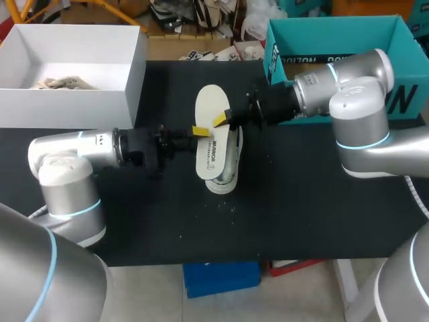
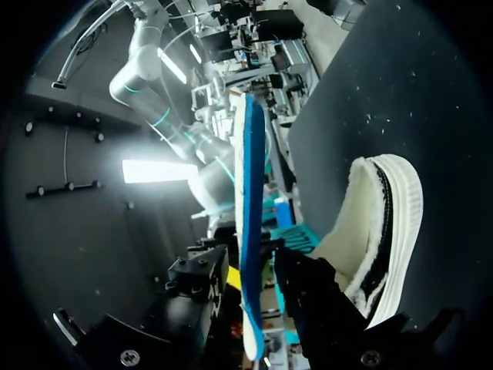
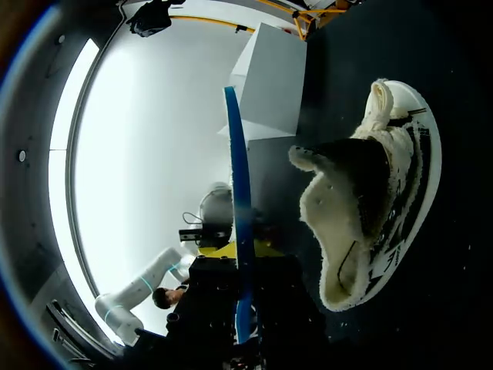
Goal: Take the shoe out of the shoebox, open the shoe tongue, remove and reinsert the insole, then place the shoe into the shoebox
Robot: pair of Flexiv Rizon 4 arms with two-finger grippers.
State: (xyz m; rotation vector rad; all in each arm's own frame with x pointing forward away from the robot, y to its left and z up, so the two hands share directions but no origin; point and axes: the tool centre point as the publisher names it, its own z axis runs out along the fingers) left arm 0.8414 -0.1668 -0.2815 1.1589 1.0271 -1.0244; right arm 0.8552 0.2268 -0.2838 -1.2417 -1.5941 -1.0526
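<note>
Progress stands near the midpoint. The white fleece-lined shoe with black trim (image 1: pixel 231 164) is out of the open white cardboard shoebox (image 1: pixel 67 111) and sits sole-down near the middle of the black desk (image 1: pixel 301 215), well apart from that box. The flat white insole with a blue underside (image 1: pixel 211 141) is out of the shoe and held in the air just above it. Judged from this, removal is done. Reinsertion and the return to the shoebox are not yet done.

Right tool (image 1: pixel 221 121) — clenched on the insole's edge, with the insole passing edge-on between its fingers in its own wrist view (image 3: pixel 240 258). Left tool (image 1: pixel 200 131) sits at the opposite edge. Whether it is grasping the insole or merely alongside cannot be told.

Orientation: the insole's long axis runs from the desk's far side toward the robot, broad face up, its wider end away from the robot — probably the forefoot. The shoe lies parallel beneath it, on the same axis. Which end is the toe cannot be told. A teal cardboard box (image 1: pixel 275 47) stands at the far right.
</note>
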